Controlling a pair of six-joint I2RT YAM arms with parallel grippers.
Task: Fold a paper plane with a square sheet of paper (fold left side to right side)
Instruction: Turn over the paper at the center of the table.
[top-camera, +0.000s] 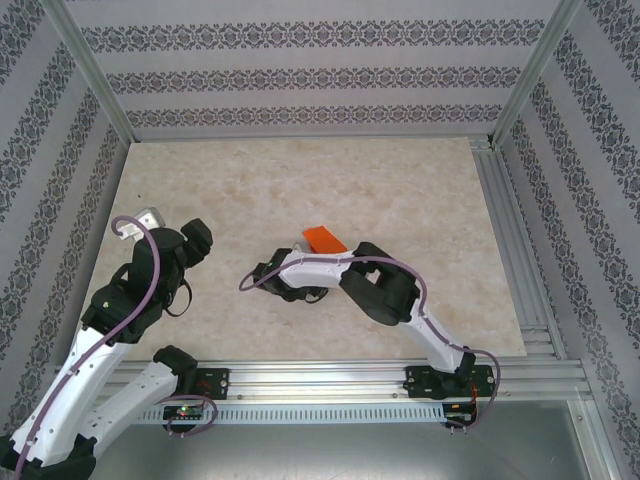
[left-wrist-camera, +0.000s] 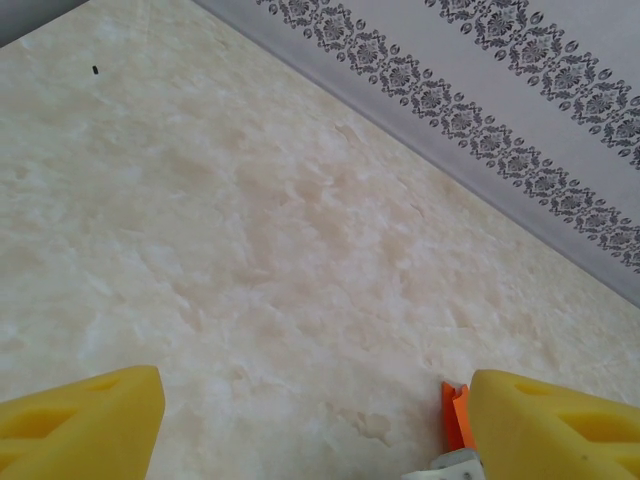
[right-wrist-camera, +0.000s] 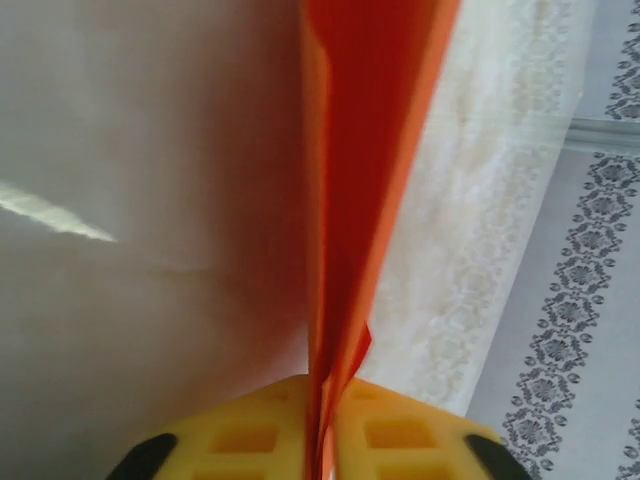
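Note:
The paper plane is a slim folded strip of bright orange paper, and it runs straight away from my right gripper. That gripper's yellow fingers are shut on its near end. From above, the plane's far end sticks out behind the right arm's white wrist link, near the middle of the table. My left gripper is open with nothing between its yellow fingers but bare table. It hovers at the left. A sliver of the orange paper shows beside its right finger.
The marble-patterned table is walled by patterned panels at the back and on both sides. An aluminium rail runs along the right edge and another along the near edge.

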